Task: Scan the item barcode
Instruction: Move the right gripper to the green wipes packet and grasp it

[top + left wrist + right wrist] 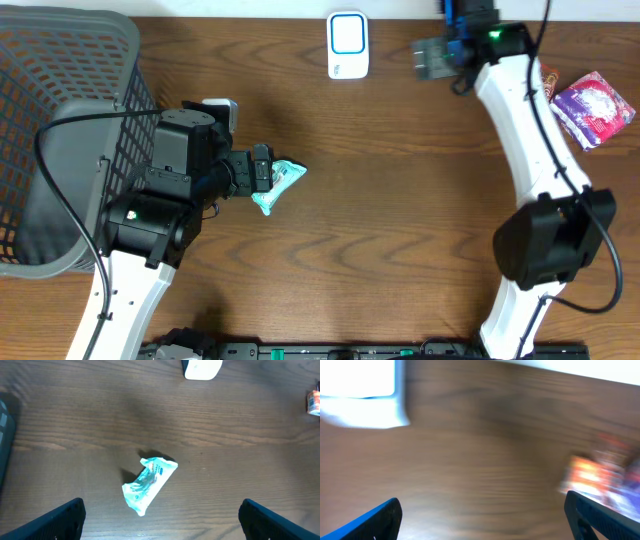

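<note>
The dark brown wooden table (380,200) showed a matt, grained surface. The crumpled teal plastic-film packet (150,484) looked glossy and creased. At upper left, the grey plastic mesh basket (60,60) looked dull.

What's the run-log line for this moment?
left jaws: open, over teal packet, not gripping | right jaws: open, empty, near white scanner | packet: lying on table

A crumpled teal packet (149,485) lay flat left of the table's (400,230) centre. The white scanner (347,45) sat at its far edge.
</note>
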`<state>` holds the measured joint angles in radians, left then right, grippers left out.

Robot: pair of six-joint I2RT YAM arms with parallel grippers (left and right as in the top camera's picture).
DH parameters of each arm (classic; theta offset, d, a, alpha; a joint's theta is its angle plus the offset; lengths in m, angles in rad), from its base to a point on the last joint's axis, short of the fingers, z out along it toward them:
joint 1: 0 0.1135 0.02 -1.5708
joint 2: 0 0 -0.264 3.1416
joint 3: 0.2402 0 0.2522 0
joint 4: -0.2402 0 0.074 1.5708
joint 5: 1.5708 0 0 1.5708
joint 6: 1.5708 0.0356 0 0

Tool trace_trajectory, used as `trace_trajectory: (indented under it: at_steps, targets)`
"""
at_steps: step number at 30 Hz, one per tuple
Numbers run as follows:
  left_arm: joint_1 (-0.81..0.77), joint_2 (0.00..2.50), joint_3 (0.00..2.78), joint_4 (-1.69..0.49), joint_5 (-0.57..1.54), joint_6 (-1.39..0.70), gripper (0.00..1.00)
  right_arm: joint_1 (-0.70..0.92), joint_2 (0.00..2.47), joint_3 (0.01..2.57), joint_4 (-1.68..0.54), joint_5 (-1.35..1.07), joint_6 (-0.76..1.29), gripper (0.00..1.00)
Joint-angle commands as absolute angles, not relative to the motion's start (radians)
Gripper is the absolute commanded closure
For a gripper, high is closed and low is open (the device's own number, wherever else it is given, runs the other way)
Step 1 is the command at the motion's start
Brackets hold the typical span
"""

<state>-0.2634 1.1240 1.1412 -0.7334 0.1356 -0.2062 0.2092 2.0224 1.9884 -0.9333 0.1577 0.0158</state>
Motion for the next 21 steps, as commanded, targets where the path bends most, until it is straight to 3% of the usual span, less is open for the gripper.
trace_trajectory:
  at_steps: [1,11,21]
  targets:
    - [-0.259,1.123,1.150,-0.734,0.141,-0.200,0.02,0.286,2.022,1.994,-0.979,-0.155,0.033,0.01]
    - [-0.259,1.123,1.150,-0.734,0.141,-0.200,0.02,0.461,2.062,1.994,-1.085,-0.154,0.028,0.01]
    - [-0.259,1.123,1.150,-0.734,0.141,-0.200,0.02,0.505,2.098,1.993,-1.089,-0.149,0.134,0.01]
